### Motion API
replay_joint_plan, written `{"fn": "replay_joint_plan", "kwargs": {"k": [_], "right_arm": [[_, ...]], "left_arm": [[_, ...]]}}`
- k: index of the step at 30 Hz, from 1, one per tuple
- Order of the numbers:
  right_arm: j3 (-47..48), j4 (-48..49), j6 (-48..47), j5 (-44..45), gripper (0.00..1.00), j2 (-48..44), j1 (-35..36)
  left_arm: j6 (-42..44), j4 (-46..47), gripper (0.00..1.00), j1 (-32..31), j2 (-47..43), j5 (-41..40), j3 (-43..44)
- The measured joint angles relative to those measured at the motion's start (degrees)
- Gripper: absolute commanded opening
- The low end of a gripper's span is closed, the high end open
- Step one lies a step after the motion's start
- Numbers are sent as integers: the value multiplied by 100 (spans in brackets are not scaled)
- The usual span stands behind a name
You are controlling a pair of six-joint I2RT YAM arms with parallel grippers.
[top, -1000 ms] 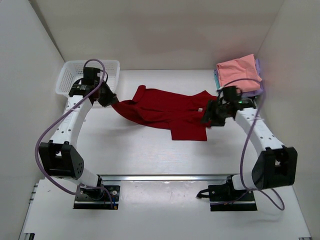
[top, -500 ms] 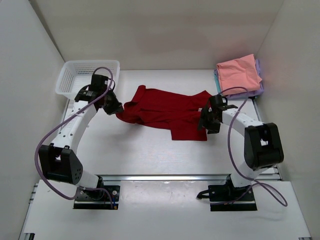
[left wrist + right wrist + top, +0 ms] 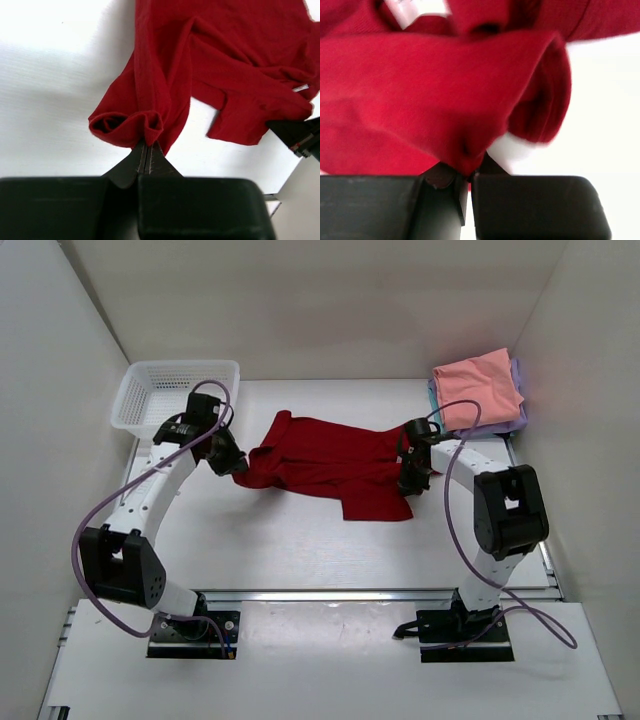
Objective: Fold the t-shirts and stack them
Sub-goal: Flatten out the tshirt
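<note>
Pinching the red shirt (image 3: 330, 462) at both ends, my left gripper (image 3: 231, 462) is clamped on its bunched left edge and my right gripper (image 3: 408, 480) on a fold at its right edge, probably so I can stretch it flat. It lies crumpled mid-worktop. The folded stack (image 3: 478, 388) sits in the far right corner.

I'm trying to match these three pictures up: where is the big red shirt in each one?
Top external: the red shirt lies in the centre of the picture.
Left wrist: upper right, a bunched edge pinched in the left pincer at bottom centre.
Right wrist: fills the upper part, a fold pinched at the bottom.
Shared landmark: the right pincer on the shirt's right edge, also dark at the left wrist view's right edge.
</note>
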Motion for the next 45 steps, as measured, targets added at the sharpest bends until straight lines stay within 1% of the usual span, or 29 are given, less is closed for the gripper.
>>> {"fn": "replay_joint_plan", "kwargs": {"k": [2,4,5,6,8,12,16,19,21,22,26,29,30,34,37,39,41,43,45], "right_arm": [[330,-424,20,-31,0,-122,2],[734,-739,28,-162,0,-358,-24],[1029,-916,31,-251,1,-538,-74],[1342,-1005,33,-310,0,-754,-140],[2100,-1200,15,-385,1,-1202,-319],[3331,-1152,-31,-420,0,-2260,-826],[4127,-1196,-162,-310,0,-3042,-1156],[4511,-1246,-284,-328,0,-3375,-1202],[4789,-1397,-369,-439,0,-3539,-1427],[4859,-1414,-391,-450,0,-3560,-1526],[5654,-1718,-474,-1132,0,-3458,-2509],[5923,-1720,-442,-1720,0,-3346,-2975],[5906,-1700,-424,-1860,0,-3335,-3021],[5571,-1674,-321,-2135,0,-3342,-2741],[5528,-1751,-319,-2138,0,-3023,-2282],[5506,-1770,-306,-2146,0,-2627,-2035],[5506,-1799,-286,-2144,0,-2249,-1867],[5517,-1808,-278,-2140,0,-1733,-1738],[5600,-1882,-282,-2092,0,-1073,-1626]], "left_arm": [[0,-83,0,46,131,42,297],[-2,-131,0,98,328,63,811],[-7,-120,0,153,476,85,1228],[-7,-90,0,177,522,87,1408],[-50,-251,0,297,758,79,2258],[-66,-258,0,457,1038,-157,3842],[-120,-245,0,542,973,-302,4704],[-151,-317,0,566,876,-402,5036],[-151,-428,0,564,855,-542,5307],[-149,-452,0,560,846,-588,5416],[-149,-470,0,595,592,-658,5694],[-151,-402,0,595,308,-684,5783],[-151,-374,0,595,227,-697,5783],[-151,-256,0,603,59,-750,5810],[-173,-109,0,627,125,-739,5657],[-251,-50,0,638,297,-682,5475],[-409,13,0,643,634,-522,5357],[-584,48,0,638,1189,-284,5357],[-765,17,0,643,1965,33,5506]]}}
